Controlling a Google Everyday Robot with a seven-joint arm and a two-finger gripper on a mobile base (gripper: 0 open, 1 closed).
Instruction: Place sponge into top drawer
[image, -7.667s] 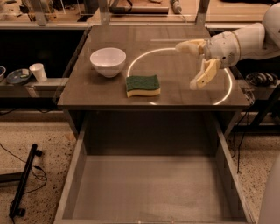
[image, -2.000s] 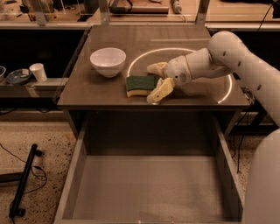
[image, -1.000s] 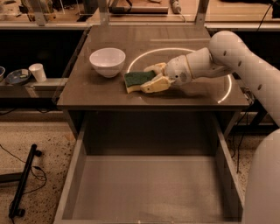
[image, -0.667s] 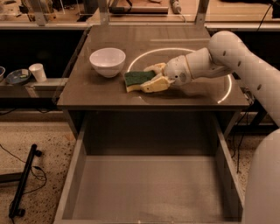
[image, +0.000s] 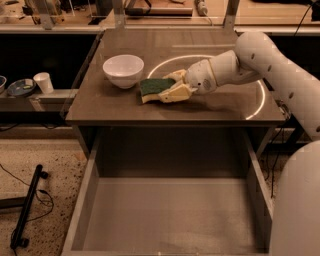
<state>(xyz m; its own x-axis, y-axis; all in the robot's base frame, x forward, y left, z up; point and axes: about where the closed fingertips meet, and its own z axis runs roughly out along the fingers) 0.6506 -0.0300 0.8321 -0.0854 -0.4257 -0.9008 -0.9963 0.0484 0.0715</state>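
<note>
The sponge (image: 154, 87), dark green on top with pale yellow foam, is at the middle of the tabletop, just right of the white bowl. My gripper (image: 170, 87) reaches in from the right and is shut on the sponge, one finger behind it and one in front. The sponge sits tilted, its right end held between the fingers (image: 176, 93). The top drawer (image: 170, 215) stands pulled open below the table's front edge, wide, grey and with nothing in it.
A white bowl (image: 123, 70) stands left of the sponge on the table (image: 115, 110). A low shelf at the left holds a paper cup (image: 43, 82) and a small dish (image: 17, 88). A black bar (image: 27, 210) lies on the floor at left.
My gripper closed on the sponge and has lifted its right end, tilting it. Earlier the arm came from the right side of the table to the sponge.
</note>
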